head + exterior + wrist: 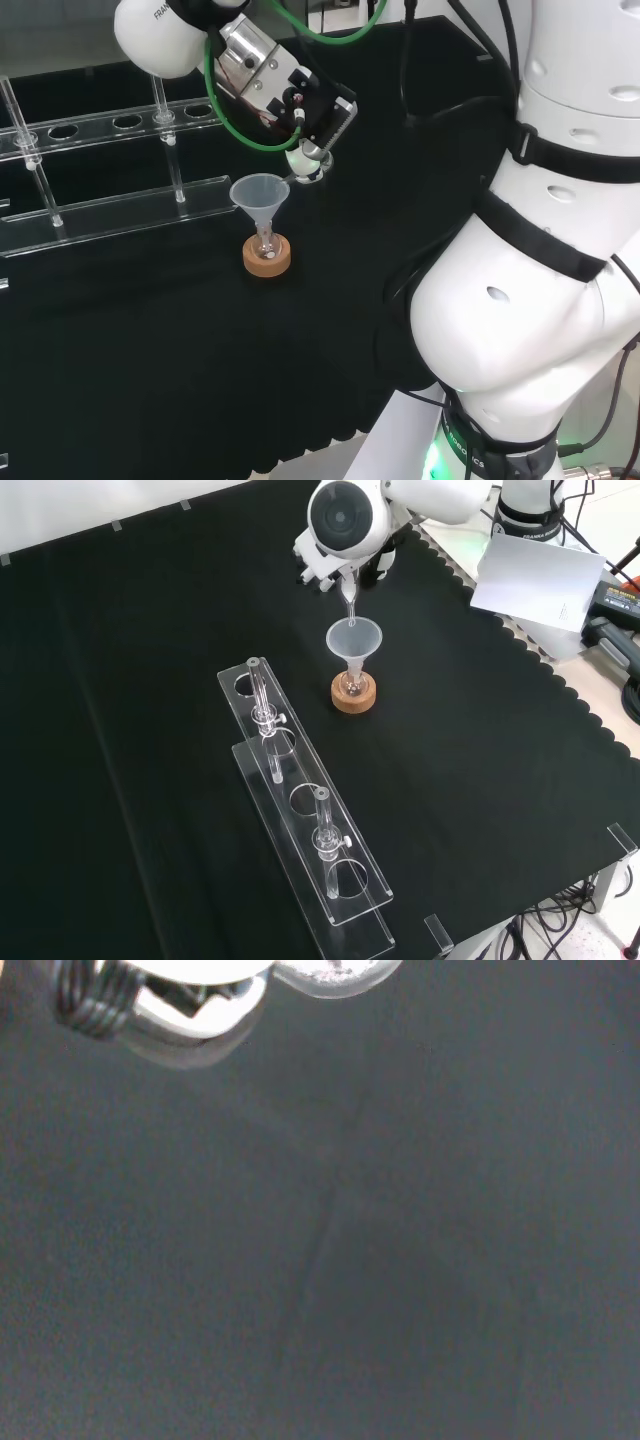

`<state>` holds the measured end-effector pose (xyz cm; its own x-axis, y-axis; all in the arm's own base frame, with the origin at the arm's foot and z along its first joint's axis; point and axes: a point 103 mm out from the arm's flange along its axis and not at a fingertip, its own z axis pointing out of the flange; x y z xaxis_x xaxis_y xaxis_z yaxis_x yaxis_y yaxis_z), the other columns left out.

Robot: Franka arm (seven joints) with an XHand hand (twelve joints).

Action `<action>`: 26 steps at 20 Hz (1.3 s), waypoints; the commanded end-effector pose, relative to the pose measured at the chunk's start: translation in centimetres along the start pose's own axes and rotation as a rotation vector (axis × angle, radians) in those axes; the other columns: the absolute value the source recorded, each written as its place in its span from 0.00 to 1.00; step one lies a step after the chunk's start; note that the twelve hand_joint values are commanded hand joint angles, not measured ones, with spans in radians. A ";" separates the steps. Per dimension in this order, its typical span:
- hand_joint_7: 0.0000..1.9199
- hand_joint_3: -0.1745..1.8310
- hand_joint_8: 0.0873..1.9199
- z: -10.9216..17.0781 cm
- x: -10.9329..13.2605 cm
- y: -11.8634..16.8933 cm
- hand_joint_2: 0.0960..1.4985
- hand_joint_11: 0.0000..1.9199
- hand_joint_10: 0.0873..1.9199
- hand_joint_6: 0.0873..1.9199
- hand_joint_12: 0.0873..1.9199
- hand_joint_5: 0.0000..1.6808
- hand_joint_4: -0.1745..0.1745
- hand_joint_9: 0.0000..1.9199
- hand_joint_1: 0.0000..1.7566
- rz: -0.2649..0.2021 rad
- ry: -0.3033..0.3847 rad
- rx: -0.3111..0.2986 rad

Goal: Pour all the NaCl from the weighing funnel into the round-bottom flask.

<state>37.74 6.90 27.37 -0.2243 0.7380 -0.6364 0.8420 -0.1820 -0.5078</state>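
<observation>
The white arm (540,270) reaches across the black cloth (150,380), its big links filling the right of the head view, and carries the hand (285,95) above and just right of a clear funnel (260,192) in that view. The hand is tipped downward, and at its lower end a small clear piece, apparently the weighing funnel (308,165), hangs beside the funnel's rim; how the fingers sit around it I cannot tell. In the front view the hand (322,565) comes in from the top behind a round grey cap, and a thin clear spout (349,605) points down into the funnel's mouth (354,638). The funnel stands upright with its stem in a small flask on a cork ring (267,257), near the middle of the cloth; the flask's contents are too small to make out. A clear plastic rack (300,820) lies in front of the cork ring in the front view, well apart from it.
</observation>
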 end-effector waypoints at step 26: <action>0.29 0.40 0.32 -1.3 0.2 0.3 0.42 0.41 0.15 0.34 0.53 0.74 1.00 0.47 0.64 0.036 -0.087 0.051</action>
<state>38.47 7.83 27.84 -0.2379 0.6801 -0.6935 0.8283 -0.2309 -0.5105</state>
